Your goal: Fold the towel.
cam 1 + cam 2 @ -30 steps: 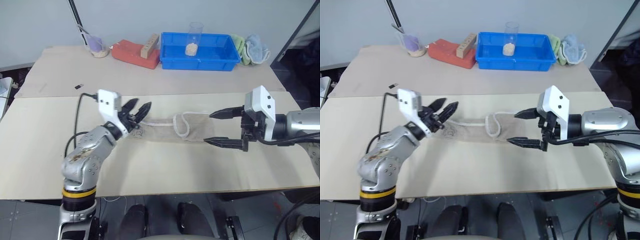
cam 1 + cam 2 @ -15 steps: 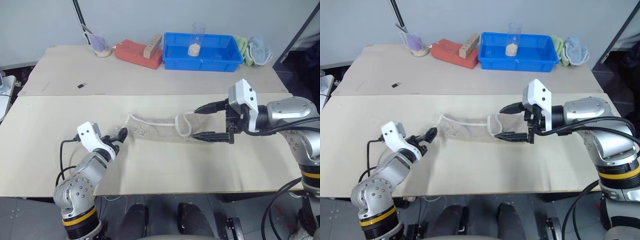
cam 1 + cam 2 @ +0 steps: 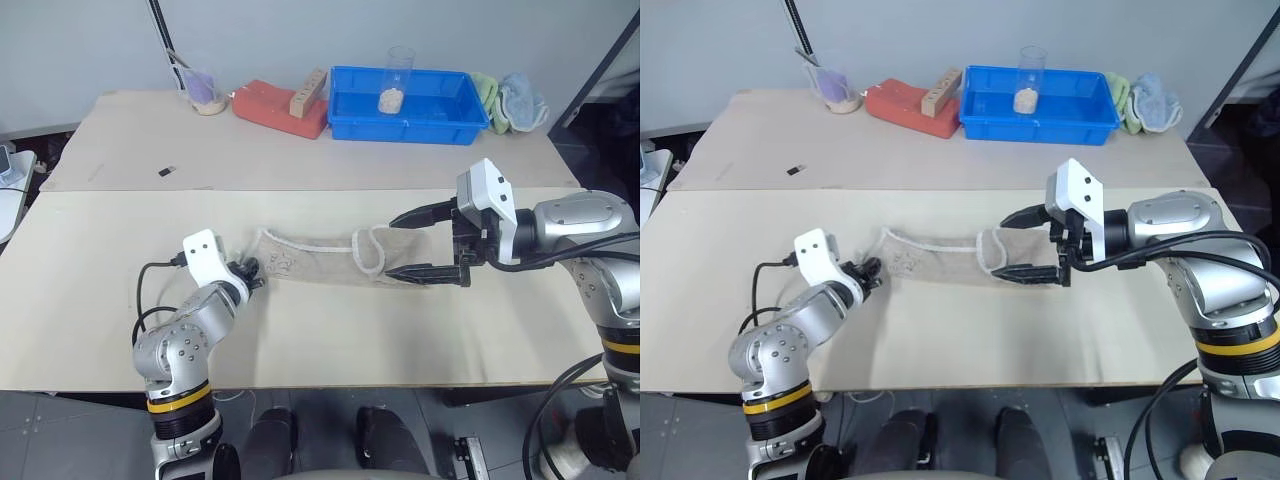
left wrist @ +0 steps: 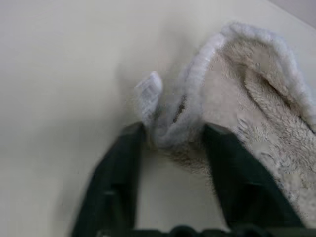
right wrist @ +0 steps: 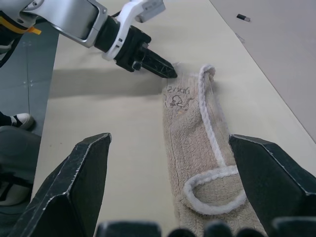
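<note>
The beige towel (image 3: 325, 262) lies as a long narrow strip across the middle of the table, its white edging looped near the centre. My left gripper (image 3: 254, 279) is low at the strip's left corner. In the left wrist view that corner (image 4: 173, 128) sits between the two black fingers (image 4: 123, 168), still closing on the towel. My right gripper (image 3: 390, 246) hovers open over the strip's right part, one finger on each side of it. The right wrist view looks along the towel (image 5: 192, 148) to the left gripper (image 5: 158, 64) at its far corner.
Along the back stand a blue bin (image 3: 400, 130) holding a clear cup (image 3: 397, 80), a red block (image 3: 275, 108) with a wooden piece (image 3: 306, 90), a cup of purple stuff (image 3: 205, 92), and green and light-blue cloths (image 3: 510, 98). A small dark item (image 3: 168, 172) lies at back left.
My left gripper came down from above the towel's left end, dipped to the table left of it, then began closing on the corner. The right gripper stayed open.
</note>
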